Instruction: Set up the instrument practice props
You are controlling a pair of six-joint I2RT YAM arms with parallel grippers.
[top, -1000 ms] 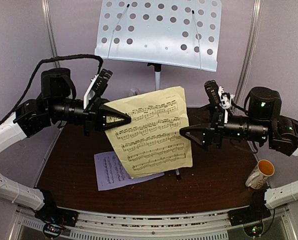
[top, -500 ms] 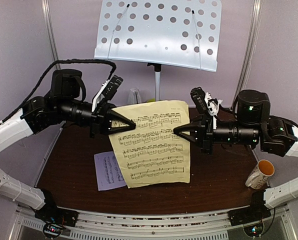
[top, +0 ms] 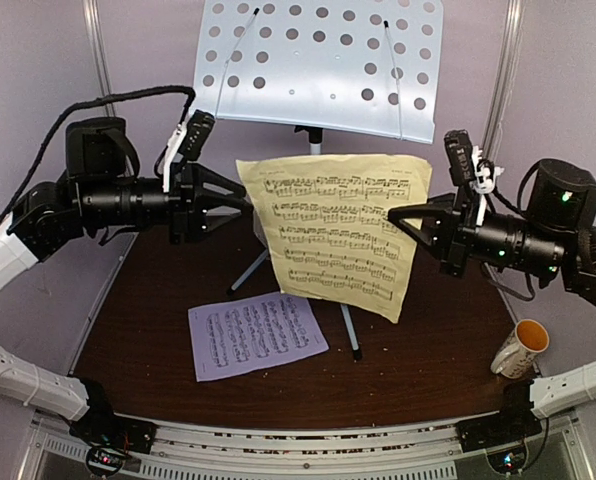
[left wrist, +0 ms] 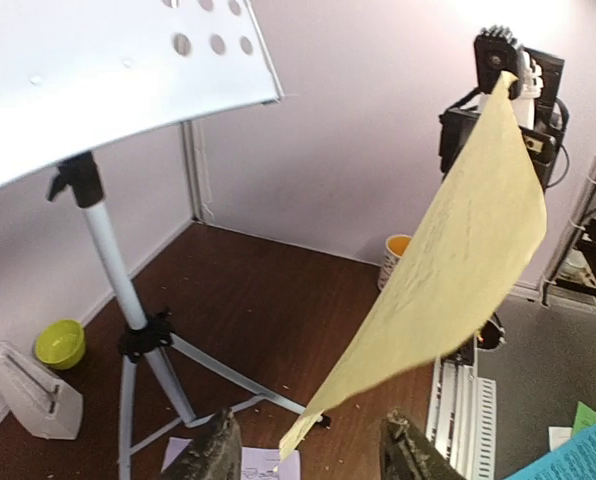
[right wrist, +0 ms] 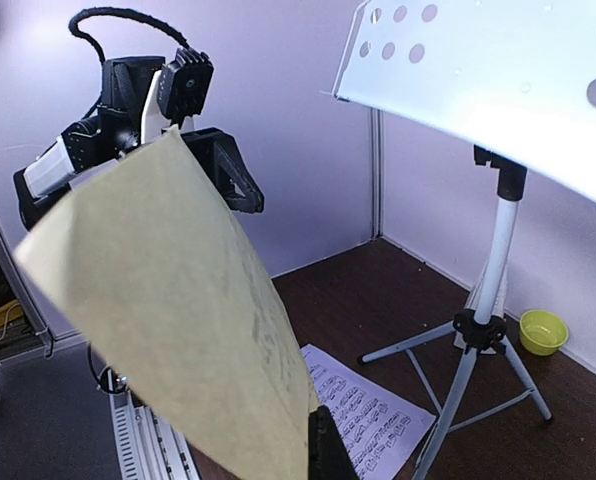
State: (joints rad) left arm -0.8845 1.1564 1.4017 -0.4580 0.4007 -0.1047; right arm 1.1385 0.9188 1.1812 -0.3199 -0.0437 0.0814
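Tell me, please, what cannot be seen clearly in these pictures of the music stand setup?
- The metronome: absent in the top view, likely behind the yellow sheet.
- The mug: in the left wrist view, partly behind that sheet.
- The right gripper: its wrist view cuts the fingers at the bottom edge.
- Printed notes: too small to read in any view.
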